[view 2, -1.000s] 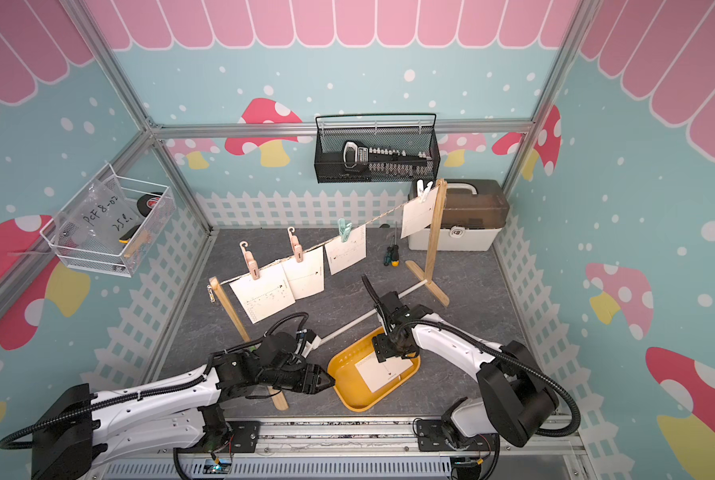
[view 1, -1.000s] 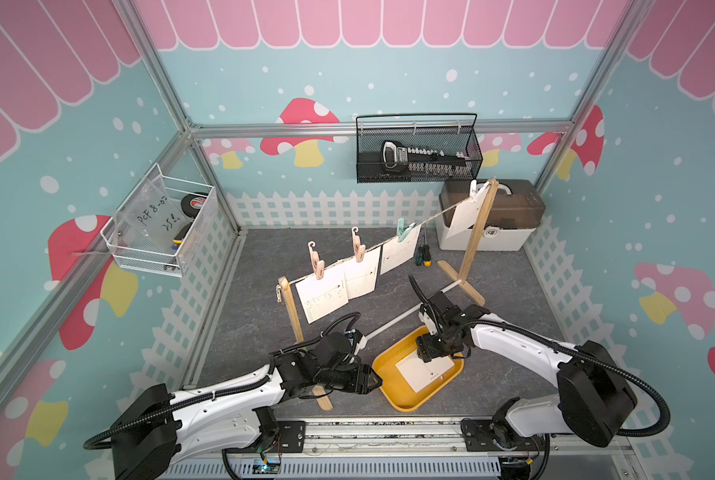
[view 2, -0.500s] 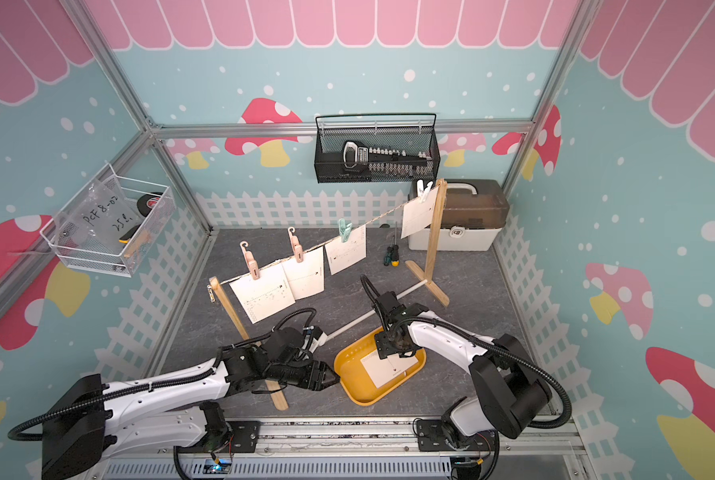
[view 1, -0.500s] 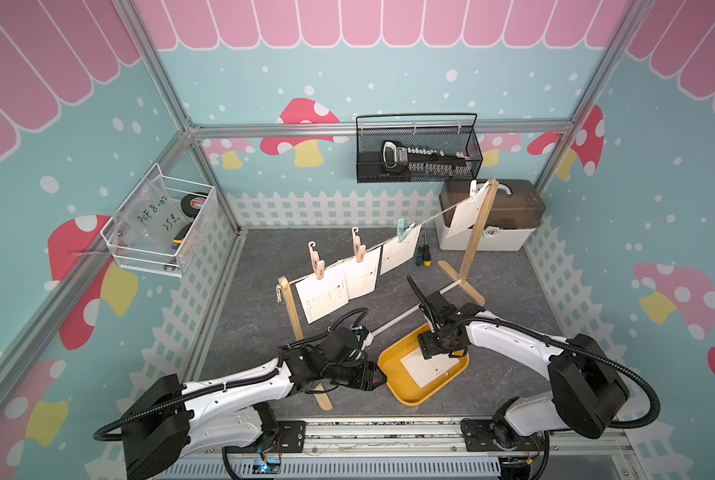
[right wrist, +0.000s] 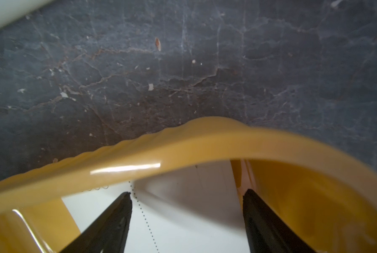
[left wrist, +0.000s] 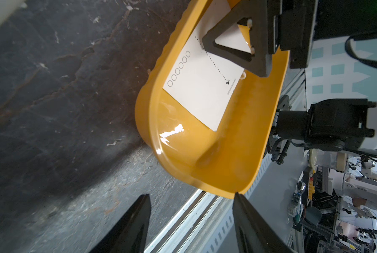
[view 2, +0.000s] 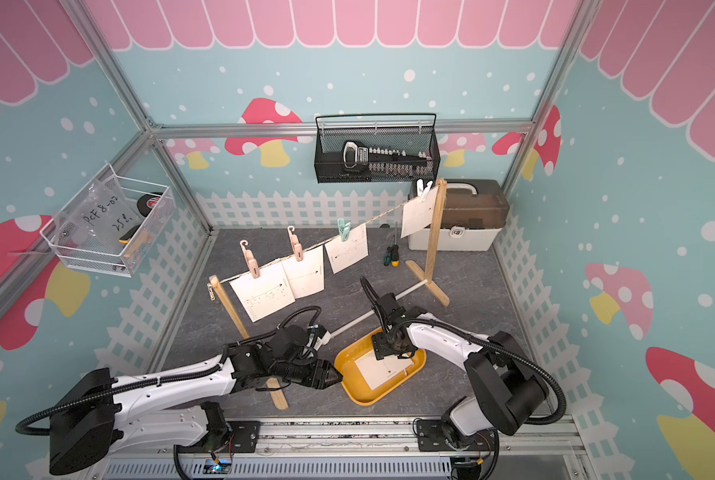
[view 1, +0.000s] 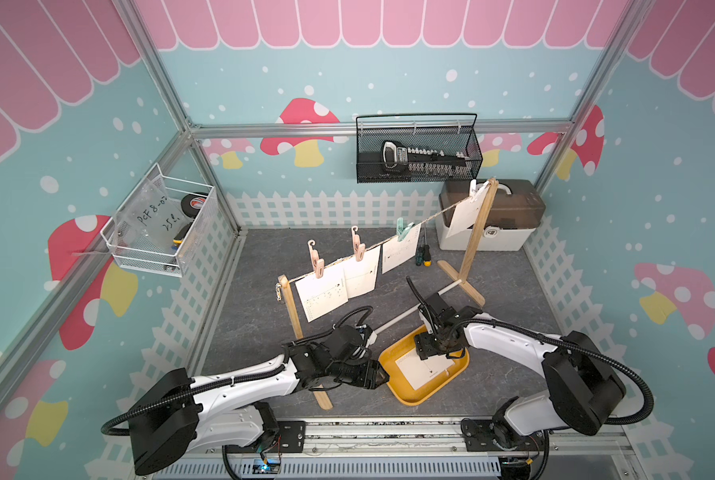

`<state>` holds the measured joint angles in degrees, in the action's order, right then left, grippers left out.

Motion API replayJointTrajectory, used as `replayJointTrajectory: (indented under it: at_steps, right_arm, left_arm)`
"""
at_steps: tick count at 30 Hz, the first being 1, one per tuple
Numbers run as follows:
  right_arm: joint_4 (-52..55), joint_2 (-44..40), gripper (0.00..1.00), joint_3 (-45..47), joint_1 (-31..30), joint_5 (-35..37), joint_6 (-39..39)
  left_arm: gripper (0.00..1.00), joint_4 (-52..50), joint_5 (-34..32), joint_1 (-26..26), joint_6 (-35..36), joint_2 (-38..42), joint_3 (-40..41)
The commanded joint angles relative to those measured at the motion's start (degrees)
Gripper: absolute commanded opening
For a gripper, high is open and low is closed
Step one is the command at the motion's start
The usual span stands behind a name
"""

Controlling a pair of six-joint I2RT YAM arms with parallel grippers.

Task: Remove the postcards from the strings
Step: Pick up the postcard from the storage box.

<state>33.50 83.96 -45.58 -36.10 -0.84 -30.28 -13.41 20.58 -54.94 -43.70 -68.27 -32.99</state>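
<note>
Near edge: left claw point(left wrist: 192, 197) has edged up to the yellow tray point(view 1: 407, 400) rim, jaws apart, empty. Right claw point(right wrist: 186, 193) is spread wide over one postcard point(left wrist: 201, 92) lying flat in the tray — not yet gripped, we judge. Four postcards point(view 1: 322, 297) hang pegged on the string point(view 1: 434, 217) — the farthest partly behind the post point(view 1: 474, 249).

We note four cards point(view 1: 322, 297) pegged along the string point(view 1: 434, 217); a fifth card point(view 1: 430, 374) lies in the tray point(view 1: 410, 401). The right gripper point(view 1: 426, 351) hangs over that card; the left gripper point(view 1: 378, 376) sits just beside the tray.
</note>
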Motion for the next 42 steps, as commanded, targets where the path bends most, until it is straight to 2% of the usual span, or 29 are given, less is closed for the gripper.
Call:
replayJointTrajectory:
  at_steps: [1,10,15,22,30,35,42]
  right_arm:
    - [-0.3,-1.2,0.78,0.7,-0.2,-2.7,-0.2]
    - [-0.5,-5.4,0.66,2.0,-0.2,-11.2,0.7]
    - [-0.5,-7.3,0.61,2.9,-0.3,-13.1,1.2]
    - [-1.1,-6.1,0.72,1.1,0.1,-7.7,4.5]
    - [-6.3,-1.0,0.8,1.6,0.9,-9.0,7.3]
    - [-8.0,1.0,0.8,2.1,1.3,-13.9,7.9]
    - [-7.7,-1.2,0.71,3.9,1.2,-21.6,6.7]
  left_arm:
    - [0.63,1.0,-0.2,-0.4,1.1,-0.7,-2.1]
    - [0.61,1.3,-0.1,-1.2,1.5,-2.2,-3.0]
    - [0.6,1.3,-0.2,-1.3,1.4,-2.1,-2.9]
    - [0.6,1.5,0.2,-1.3,1.7,-2.6,-3.0]
    - [0.6,1.3,-0.2,-1.3,1.8,-2.6,-3.0]
    - [0.58,1.4,0.4,-1.2,2.0,-4.3,-3.8]
    - [0.55,1.3,0.4,-1.3,2.0,-5.3,-4.4]
